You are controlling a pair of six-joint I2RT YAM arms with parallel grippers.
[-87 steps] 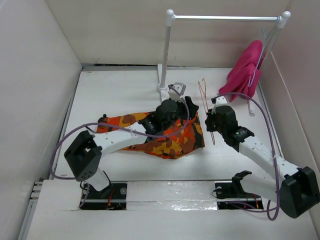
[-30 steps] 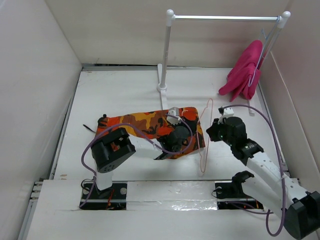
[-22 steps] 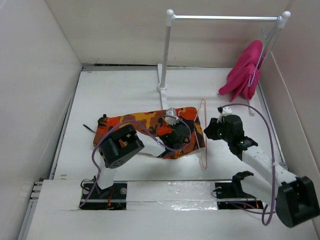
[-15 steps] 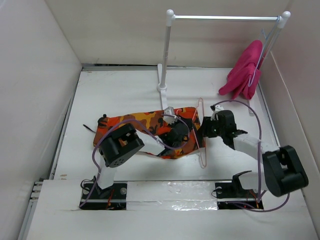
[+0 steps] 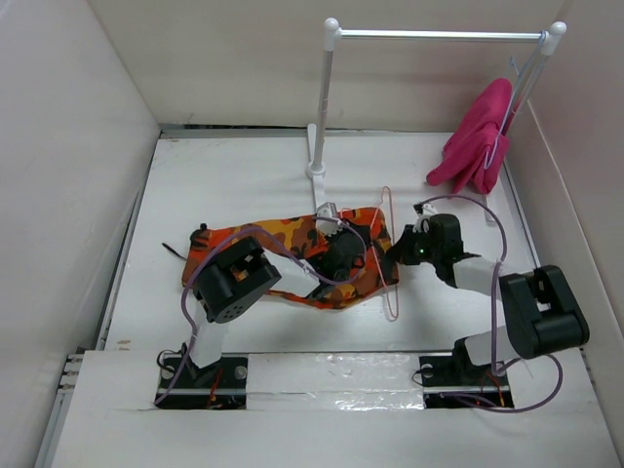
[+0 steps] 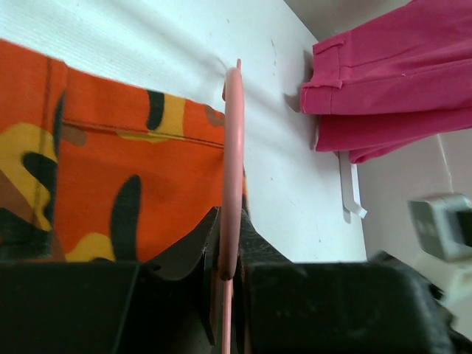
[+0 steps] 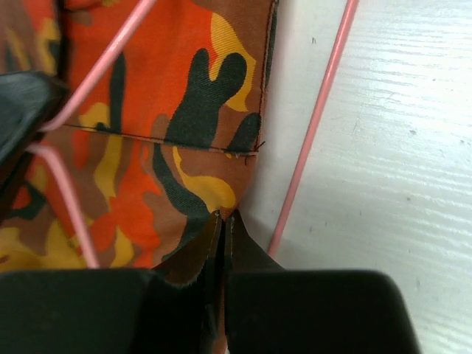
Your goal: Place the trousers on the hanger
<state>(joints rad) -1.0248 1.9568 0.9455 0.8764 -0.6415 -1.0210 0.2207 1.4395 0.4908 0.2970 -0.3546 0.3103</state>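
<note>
The camouflage trousers (image 5: 258, 240) lie flat mid-table, partly under my left arm. The salmon-pink hanger (image 5: 391, 292) lies along their right end, its hook pointing to the left. My left gripper (image 6: 230, 254) is shut on one hanger wire (image 6: 232, 147), which runs straight up between its jaws over the trousers (image 6: 103, 177). My right gripper (image 7: 223, 220) is shut on the corner of the trousers' hem (image 7: 192, 147), with a hanger wire (image 7: 316, 140) lying just to its right on the table. In the top view the two grippers almost meet at the trousers' right edge.
A white tube rail frame (image 5: 330, 97) stands at the back. A magenta-pink garment (image 5: 478, 141) hangs from its right end on a pale wire hanger. White walls enclose the table on the left, back and right.
My right gripper came down beside the hanger to the trousers' right edge, opened briefly and shut on the hem. The left gripper came down and shut on the hanger.
</note>
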